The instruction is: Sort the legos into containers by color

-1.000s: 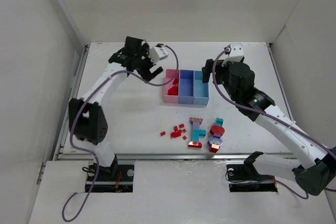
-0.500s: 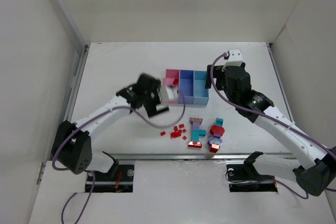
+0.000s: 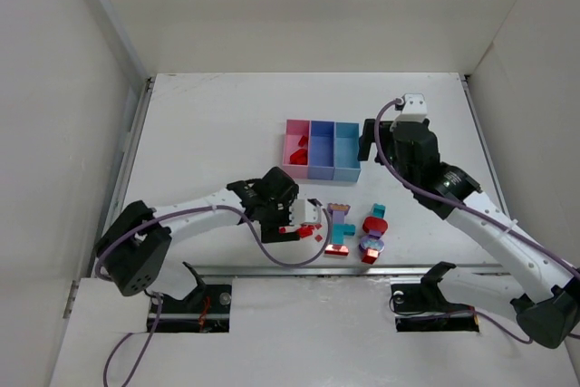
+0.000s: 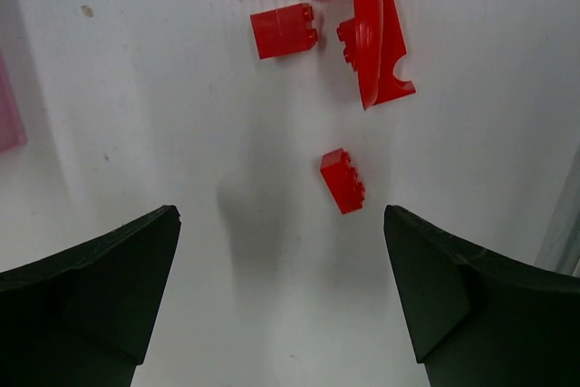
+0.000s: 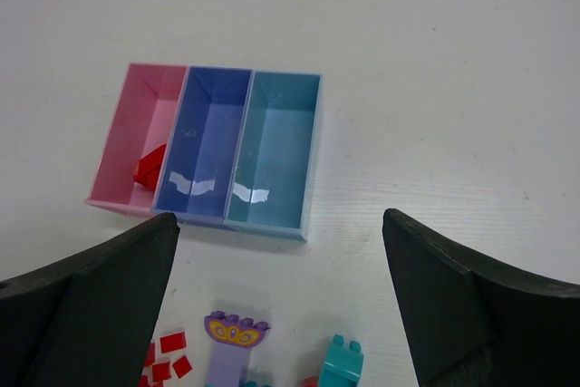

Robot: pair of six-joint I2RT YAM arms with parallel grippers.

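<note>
I find red legos (image 5: 149, 169) in the pink container (image 5: 145, 101) only; loose reds (image 4: 343, 180) and clumps (image 3: 340, 226) lie outside. My left gripper (image 4: 281, 224) and right gripper (image 5: 281, 224) gape, empty.

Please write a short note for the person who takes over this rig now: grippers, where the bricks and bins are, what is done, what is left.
Left gripper: open, empty, above small loose red plastic bricks on the white table.
Right gripper: open, empty, beside the light blue plastic bin.
Done: a few red pieces lie in the pink plastic bin.
Left: the purple-blue plastic bin and the light blue bin are empty; the red bricks, the stacked multicolour brick clumps and a teal brick lie on the table.
</note>
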